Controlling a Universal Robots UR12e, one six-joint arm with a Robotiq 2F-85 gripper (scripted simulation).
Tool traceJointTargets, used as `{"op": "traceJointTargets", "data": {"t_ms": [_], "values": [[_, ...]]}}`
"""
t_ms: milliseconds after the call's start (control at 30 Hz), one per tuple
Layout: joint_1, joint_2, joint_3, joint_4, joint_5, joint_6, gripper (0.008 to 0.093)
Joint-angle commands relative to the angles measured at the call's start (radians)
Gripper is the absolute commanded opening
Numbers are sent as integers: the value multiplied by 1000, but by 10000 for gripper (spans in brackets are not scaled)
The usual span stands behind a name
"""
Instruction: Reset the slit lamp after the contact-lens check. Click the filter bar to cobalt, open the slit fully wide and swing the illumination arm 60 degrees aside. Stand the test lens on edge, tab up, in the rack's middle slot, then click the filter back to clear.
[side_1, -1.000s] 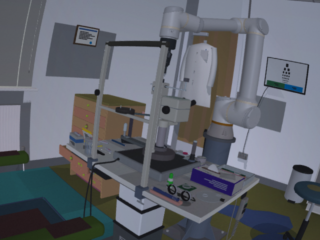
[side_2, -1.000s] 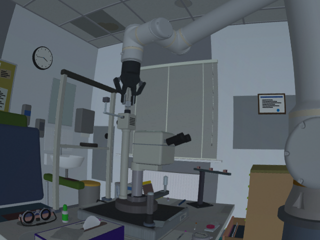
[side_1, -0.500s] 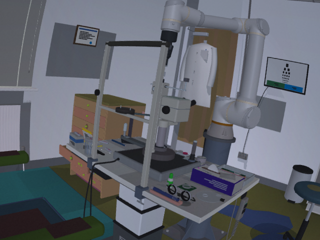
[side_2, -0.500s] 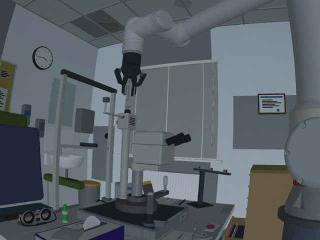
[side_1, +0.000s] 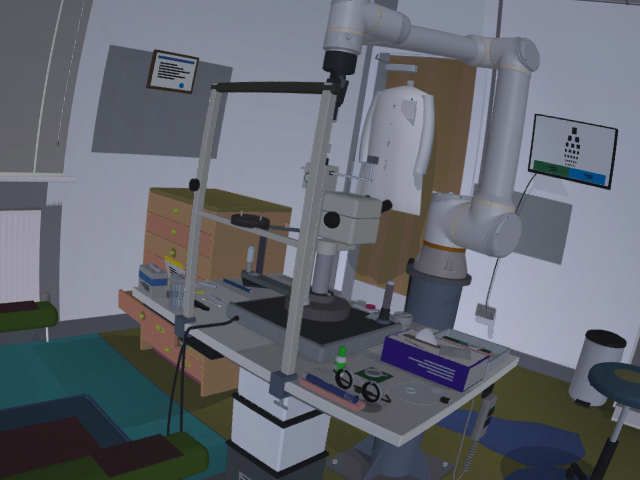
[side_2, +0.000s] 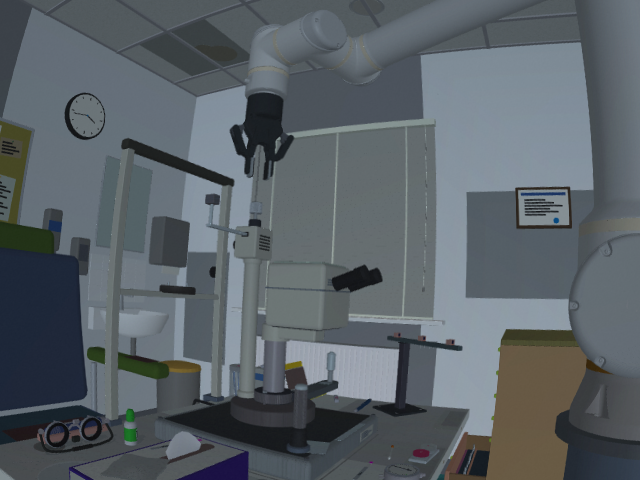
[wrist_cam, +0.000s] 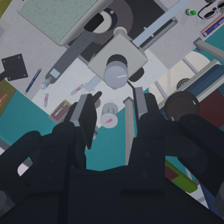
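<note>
The slit lamp (side_2: 289, 310) stands on a black base plate in the middle of the instrument table. Its lamp housing (side_2: 252, 242) tops a pale column, with a grey knob (wrist_cam: 115, 75) on top and a thin filter bar (side_2: 223, 228) sticking out to one side. My gripper (side_2: 260, 168) hangs open and empty well above that knob, pointing straight down. The test lens (side_1: 416, 391), a clear disc with a dark tab, lies flat near the table's front edge. A rack (side_2: 424, 343) on a dark post stands at the table's far side.
The tall headrest frame (side_1: 258, 217) with a black top bar rises close beside my gripper. A purple tissue box (side_1: 434, 360), trial glasses (side_1: 356, 385), a green-capped bottle (side_1: 340, 356) and a pen lie on the table's front.
</note>
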Motion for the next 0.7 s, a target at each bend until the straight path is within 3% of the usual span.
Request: {"op": "traceJointTargets", "data": {"t_ms": [0, 267, 500, 667], "values": [[0, 0, -1, 1, 0, 0, 369], [0, -1, -4, 4, 0, 0, 374], [0, -1, -4, 4, 0, 0, 514], [0, -1, -4, 4, 0, 0, 520]]}}
